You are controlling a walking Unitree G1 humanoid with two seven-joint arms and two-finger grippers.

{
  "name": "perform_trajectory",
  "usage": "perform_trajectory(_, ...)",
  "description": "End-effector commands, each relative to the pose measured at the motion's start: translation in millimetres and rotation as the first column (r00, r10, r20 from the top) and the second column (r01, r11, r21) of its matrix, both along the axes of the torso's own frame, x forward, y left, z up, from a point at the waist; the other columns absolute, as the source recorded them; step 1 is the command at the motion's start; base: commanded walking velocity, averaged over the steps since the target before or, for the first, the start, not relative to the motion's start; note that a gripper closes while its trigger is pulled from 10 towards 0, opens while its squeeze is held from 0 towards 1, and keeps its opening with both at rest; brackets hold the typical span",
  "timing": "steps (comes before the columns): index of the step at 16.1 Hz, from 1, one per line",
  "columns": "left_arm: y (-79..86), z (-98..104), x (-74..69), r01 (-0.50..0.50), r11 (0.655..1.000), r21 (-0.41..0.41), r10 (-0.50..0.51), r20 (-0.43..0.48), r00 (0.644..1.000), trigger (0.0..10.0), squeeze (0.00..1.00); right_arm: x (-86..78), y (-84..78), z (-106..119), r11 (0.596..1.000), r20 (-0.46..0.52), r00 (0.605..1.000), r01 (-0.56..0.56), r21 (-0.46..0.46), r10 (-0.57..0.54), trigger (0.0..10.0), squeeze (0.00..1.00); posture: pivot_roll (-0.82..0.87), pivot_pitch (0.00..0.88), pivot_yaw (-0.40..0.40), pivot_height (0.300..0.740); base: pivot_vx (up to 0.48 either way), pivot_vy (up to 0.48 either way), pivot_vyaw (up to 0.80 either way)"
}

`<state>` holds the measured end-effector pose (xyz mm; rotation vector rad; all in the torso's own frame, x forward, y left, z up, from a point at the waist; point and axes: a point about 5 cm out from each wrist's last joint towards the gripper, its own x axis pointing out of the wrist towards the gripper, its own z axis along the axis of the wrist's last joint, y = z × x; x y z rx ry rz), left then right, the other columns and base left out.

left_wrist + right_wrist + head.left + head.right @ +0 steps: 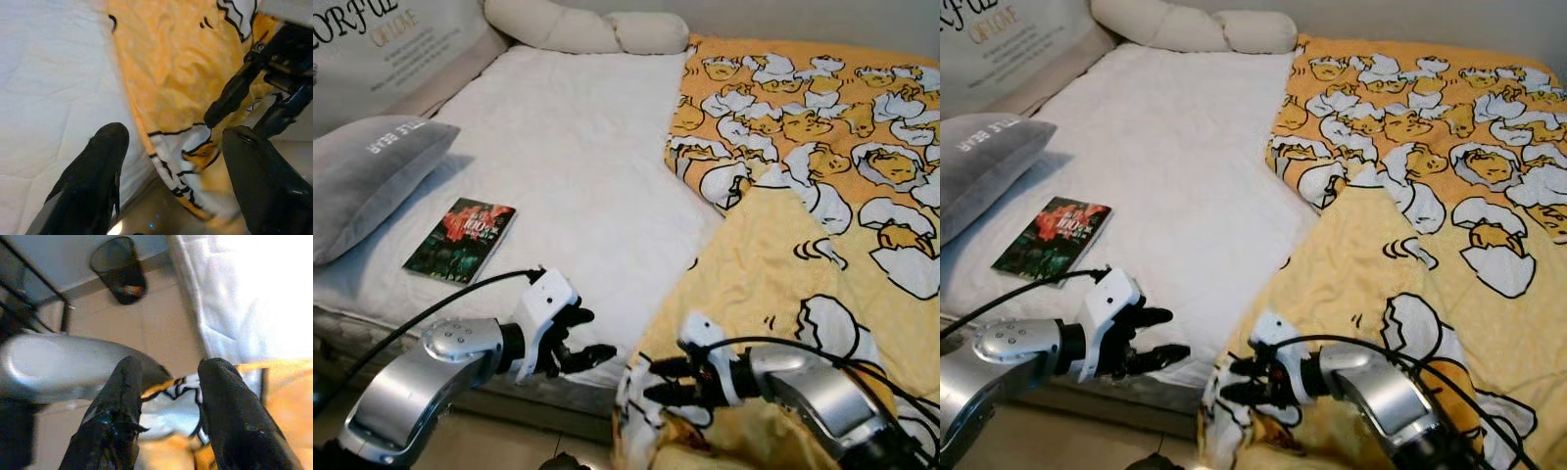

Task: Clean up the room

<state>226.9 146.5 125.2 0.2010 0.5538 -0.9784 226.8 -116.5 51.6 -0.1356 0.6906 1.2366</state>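
- Your right gripper [668,381] sat lowest, at the bed's near edge, with its two black fingers [222,396] parted around the hanging corner of the yellow blanket [773,274]; the cloth passed between them, but they had not closed on it.
- Your left gripper [585,338] hovered just beside it over the same near edge, fingers [98,171] spread apart and holding nothing, pointed toward the blanket's border.
- In the right wrist view you could see a black mesh bin [120,269] standing on the tiled floor [161,318] beside the bed.
- The blanket, printed with cartoon egg figures, covered the right half of the bed and draped over the near edge.
- A book [461,239] with a dark red-and-green cover lay flat on the white mattress [578,166], near the left edge and touching nothing else.
- A grey pillow [367,171] rested at the left edge, just beyond the book.
- A cream bolster [587,27] lay along the far edge.
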Motion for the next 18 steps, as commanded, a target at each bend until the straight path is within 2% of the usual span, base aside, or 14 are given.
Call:
perform_trajectory(1,3.4,3,6.7,-0.044,0.999,0.005,0.043,0.048,0.998,10.0,0.00,11.7,-5.8,-1,0.994,0.095,0.992,0.088,-0.058,-0.082,10.0,0.84,0.05,0.000,0.038,0.740,0.000,0.000,0.00)
perform_trajectory(2,5.7,7,17.4,-0.129,0.992,-0.007,0.129,0.123,0.984,10.0,0.00,21.9,-10.4,2,0.978,0.148,0.969,0.204,-0.041,-0.196,10.0,0.00,0.06,0.000,0.036,0.740,0.000,0.000,0.00)
perform_trajectory(4,6.2,12,26.6,-0.209,0.977,-0.045,0.214,0.196,0.957,10.0,0.00,30.8,-17.2,5,0.946,0.196,0.929,0.324,-0.021,-0.314,10.0,0.00,0.06,0.000,0.031,0.740,0.000,0.000,0.00)
perform_trajectory(5,5.8,16,32.1,-0.279,0.956,-0.087,0.292,0.232,0.928,10.0,0.00,38.9,-25.8,10,0.888,0.243,0.861,0.459,0.007,-0.447,10.0,0.00,0.07,0.000,0.028,0.740,0.000,0.000,0.00)
perform_trajectory(6,7.1,17,34.6,-0.331,0.938,-0.106,0.348,0.247,0.905,10.0,0.00,41.8,-31.9,11,0.844,0.262,0.813,0.536,0.014,-0.520,10.0,0.00,0.07,0.000,0.027,0.740,0.000,0.000,0.00)
perform_trajectory(8,13.8,13,35.4,-0.468,0.872,-0.140,0.489,0.279,0.827,10.0,0.00,43.2,-48.7,16,0.691,0.318,0.644,0.720,0.056,-0.696,10.0,0.00,0.06,0.000,0.029,0.740,0.000,0.000,0.00)
perform_trajectory(9,17.0,8,33.9,-0.513,0.847,-0.141,0.531,0.272,0.802,10.0,0.00,40.7,-53.7,17,0.629,0.311,0.579,0.773,0.085,-0.754,10.0,0.00,0.05,0.000,0.035,0.740,0.000,0.000,0.00)
perform_trajectory(11,14.1,3,32.2,-0.517,0.845,-0.134,0.534,0.269,0.802,10.0,0.00,34.2,-54.8,19,0.560,0.293,0.506,0.816,0.144,-0.812,10.0,0.00,0.04,0.000,0.043,0.740,0.000,0.000,0.00)
perform_trajectory(14,12.5,3,40.8,-0.535,0.835,-0.132,0.549,0.284,0.786,10.0,0.00,33.6,-53.2,22,0.502,0.266,0.450,0.847,0.176,-0.852,10.0,0.00,0.03,0.000,0.050,0.740,0.000,0.348,-0.42)
perform_trajectory(18,13.1,4,44.6,-0.542,0.830,-0.132,0.555,0.297,0.777,10.0,0.00,35.3,-52.8,22,0.476,0.260,0.425,0.861,0.180,-0.867,10.0,0.00,0.03,0.000,0.058,0.740,0.000,0.395,-0.80)
